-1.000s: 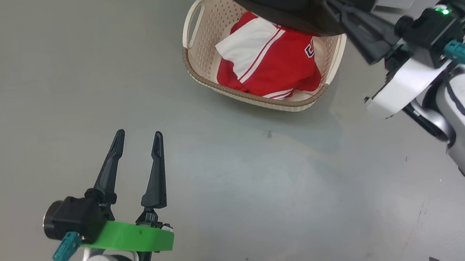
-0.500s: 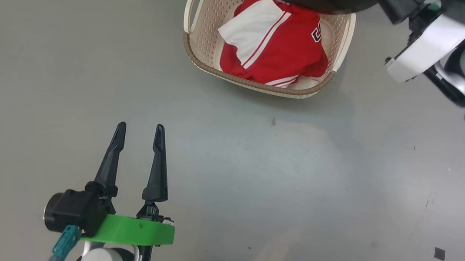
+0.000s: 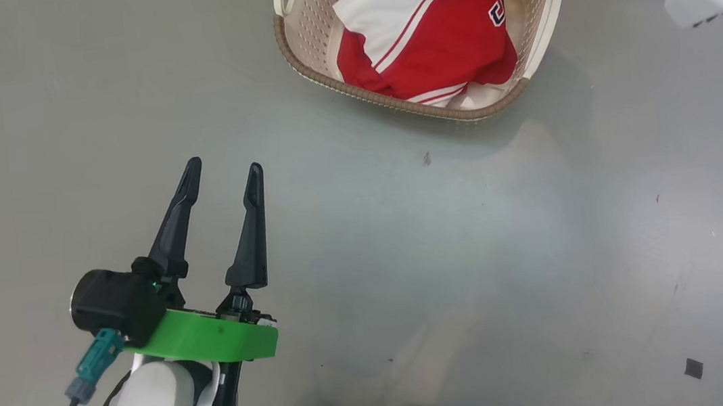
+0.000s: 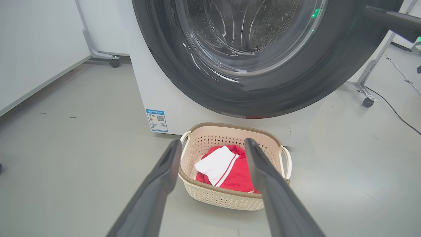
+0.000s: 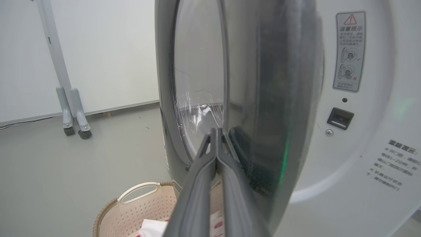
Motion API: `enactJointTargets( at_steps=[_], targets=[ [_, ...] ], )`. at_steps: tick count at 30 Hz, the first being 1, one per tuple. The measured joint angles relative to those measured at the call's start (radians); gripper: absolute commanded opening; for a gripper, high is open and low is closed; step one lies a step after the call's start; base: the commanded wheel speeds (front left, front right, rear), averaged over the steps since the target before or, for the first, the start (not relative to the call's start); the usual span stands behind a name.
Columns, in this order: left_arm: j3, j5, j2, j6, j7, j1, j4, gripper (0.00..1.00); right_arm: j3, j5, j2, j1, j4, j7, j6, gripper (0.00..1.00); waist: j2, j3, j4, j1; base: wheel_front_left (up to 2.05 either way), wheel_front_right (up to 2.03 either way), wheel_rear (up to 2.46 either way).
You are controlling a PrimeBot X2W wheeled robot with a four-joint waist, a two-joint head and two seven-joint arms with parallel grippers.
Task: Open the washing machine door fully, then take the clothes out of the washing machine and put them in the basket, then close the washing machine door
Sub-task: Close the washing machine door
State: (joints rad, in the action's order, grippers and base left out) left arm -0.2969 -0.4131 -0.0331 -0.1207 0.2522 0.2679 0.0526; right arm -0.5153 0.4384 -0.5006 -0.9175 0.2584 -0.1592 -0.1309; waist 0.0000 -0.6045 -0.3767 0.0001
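our left gripper [image 3: 224,164] hangs spread over the floor [image 3: 476,251]; our right gripper [image 5: 215,131], pressed together, has its tips at the door [image 5: 276,98]; clothes [image 3: 452,43] lie in the basket [image 3: 309,39].

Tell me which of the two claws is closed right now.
The right claw: its two fingers are pressed together, tips close by the washing machine door. The left claw has its fingers spread apart, holding nothing.

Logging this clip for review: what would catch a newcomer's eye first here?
The bright red clothes with white panels, heaped in the cream perforated plastic basket on the grey floor. Behind it, the washing machine's big round black-rimmed glass door, with the shut right gripper at its edge; the left gripper hangs open, empty.
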Motion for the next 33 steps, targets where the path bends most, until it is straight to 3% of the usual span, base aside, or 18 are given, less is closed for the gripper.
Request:
enactJointTargets(
  at_steps=[33],
  targets=[
    [-0.06, -0.097, 0.007, 0.0, 0.0, 0.083, -0.005, 1.0, 0.044, -0.059, -0.072, -0.363, 0.196, 0.05, 0.0, 0.0, 0.0, -0.152, -0.026, 0.0001, 0.0, 0.0, 0.0]
  ],
)
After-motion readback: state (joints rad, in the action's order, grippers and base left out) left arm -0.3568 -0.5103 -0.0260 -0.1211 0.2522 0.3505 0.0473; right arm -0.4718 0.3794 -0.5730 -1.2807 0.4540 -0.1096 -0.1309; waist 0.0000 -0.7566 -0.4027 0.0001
